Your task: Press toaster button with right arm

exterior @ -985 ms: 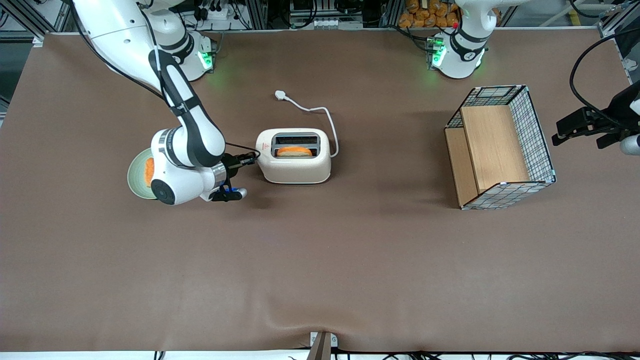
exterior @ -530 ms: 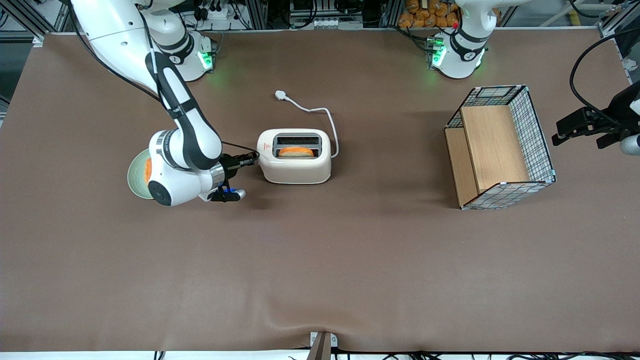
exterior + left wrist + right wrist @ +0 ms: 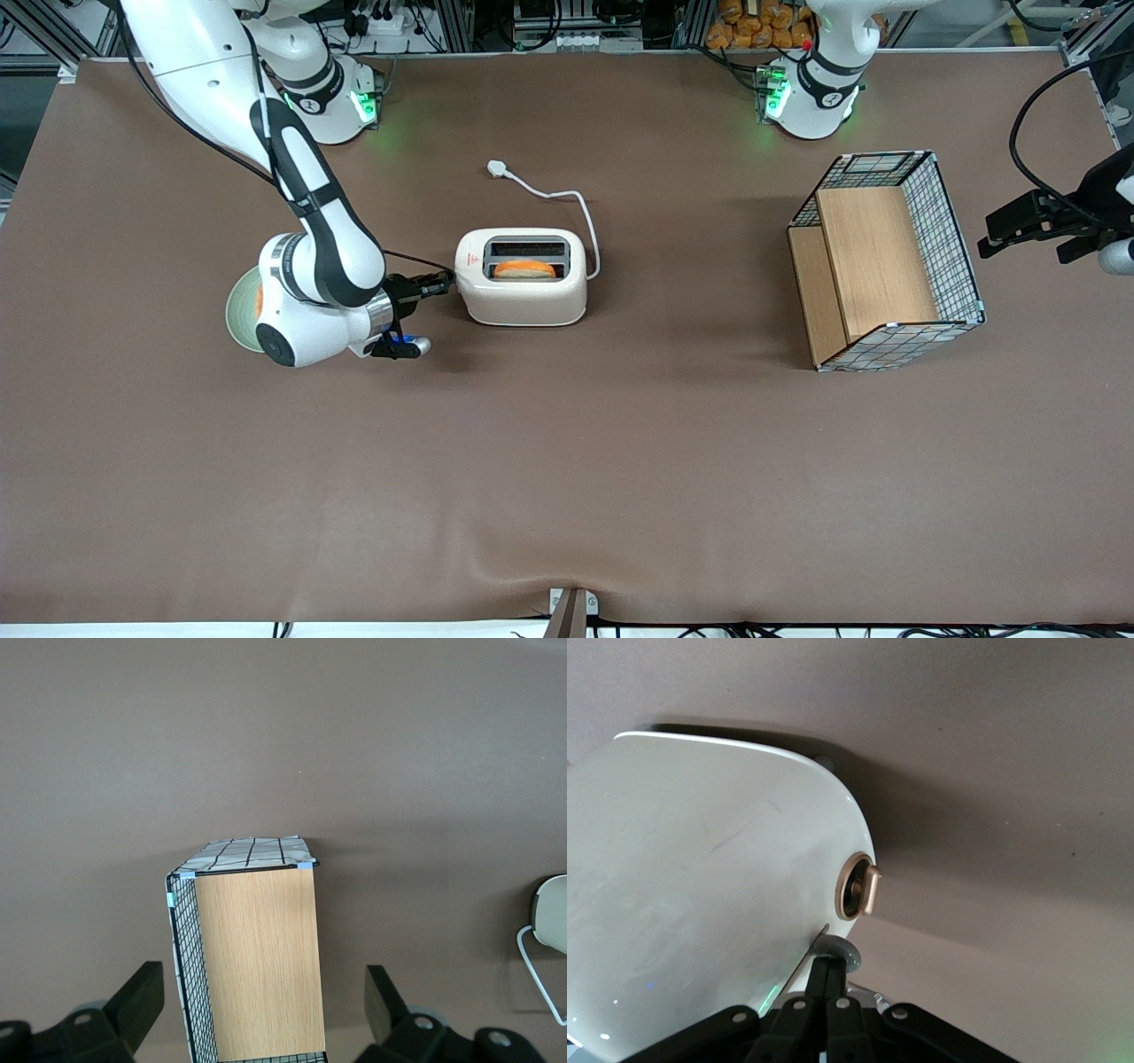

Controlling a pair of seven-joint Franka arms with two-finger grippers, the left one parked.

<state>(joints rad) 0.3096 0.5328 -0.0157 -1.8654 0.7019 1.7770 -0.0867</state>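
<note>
The toaster sits in the middle of the table with bread in its slot. The right arm's gripper has its fingers pressed together to make one thin poker, and its tip rests on the grey toaster button on the toaster's narrow end, ready to push it

I am working in a robotics lab, not a kitchen. A wide table under a brown cloth carries two white robot arms bolted at its edge, their bases glowing green. Aluminium framing, power strips and loose black cables line the bench farther from the front camera. Household props sit staged on the cloth: a toaster, a green plate, a wire basket with wooden panels. The right arm's gripper hangs at the toaster's narrow end.
</note>
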